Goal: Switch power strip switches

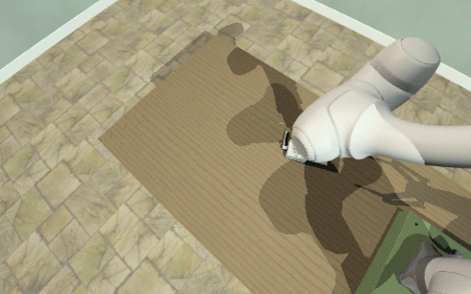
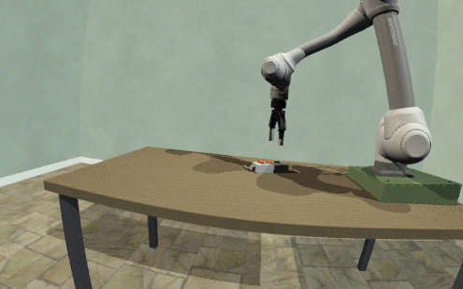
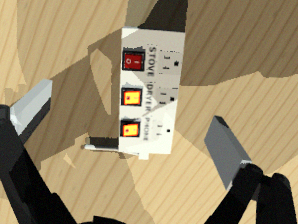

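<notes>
The white power strip (image 3: 149, 92) lies flat on the wooden table, right way up. It has three rocker switches in a row. The one labelled STOVE (image 3: 132, 62) is dark red and unlit. The middle one (image 3: 131, 98) and the last one (image 3: 129, 128) glow orange; their labels read DRYER and PHONE. My gripper (image 3: 132, 112) is open and empty, hanging well above the strip, with one finger on each side of it in the wrist view. In the exterior view the gripper (image 2: 277, 134) hovers above the strip (image 2: 268, 166). In the overhead view the arm hides most of the strip (image 1: 291, 149).
The green robot base (image 2: 402, 185) stands on the table's right end. The arm (image 1: 383, 120) reaches over the table's middle and casts dark shadows. The table's edges drop to a tiled floor.
</notes>
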Available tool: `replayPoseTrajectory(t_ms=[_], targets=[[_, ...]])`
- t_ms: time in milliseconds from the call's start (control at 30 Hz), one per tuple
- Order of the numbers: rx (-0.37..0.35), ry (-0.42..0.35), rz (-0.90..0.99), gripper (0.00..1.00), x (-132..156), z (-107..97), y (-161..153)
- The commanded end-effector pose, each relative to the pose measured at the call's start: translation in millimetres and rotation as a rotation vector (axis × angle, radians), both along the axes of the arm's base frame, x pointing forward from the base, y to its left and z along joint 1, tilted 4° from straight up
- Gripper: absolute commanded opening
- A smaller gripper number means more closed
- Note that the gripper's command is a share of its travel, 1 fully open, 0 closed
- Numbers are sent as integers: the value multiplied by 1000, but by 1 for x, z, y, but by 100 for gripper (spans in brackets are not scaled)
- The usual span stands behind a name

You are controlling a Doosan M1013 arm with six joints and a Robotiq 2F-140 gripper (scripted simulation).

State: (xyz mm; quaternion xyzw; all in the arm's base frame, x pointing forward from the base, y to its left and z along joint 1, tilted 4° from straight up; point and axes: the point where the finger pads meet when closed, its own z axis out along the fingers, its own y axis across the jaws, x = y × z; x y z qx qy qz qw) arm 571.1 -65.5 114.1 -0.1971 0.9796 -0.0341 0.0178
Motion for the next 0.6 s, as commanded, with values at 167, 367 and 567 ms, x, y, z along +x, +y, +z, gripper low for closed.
replayPoseTrajectory(t_ms=[167, 367, 567], targets=[[7, -1, 173, 0, -21, -20, -9], [7, -1, 173, 0, -21, -20, -9], [7, -1, 173, 0, -21, -20, -9]])
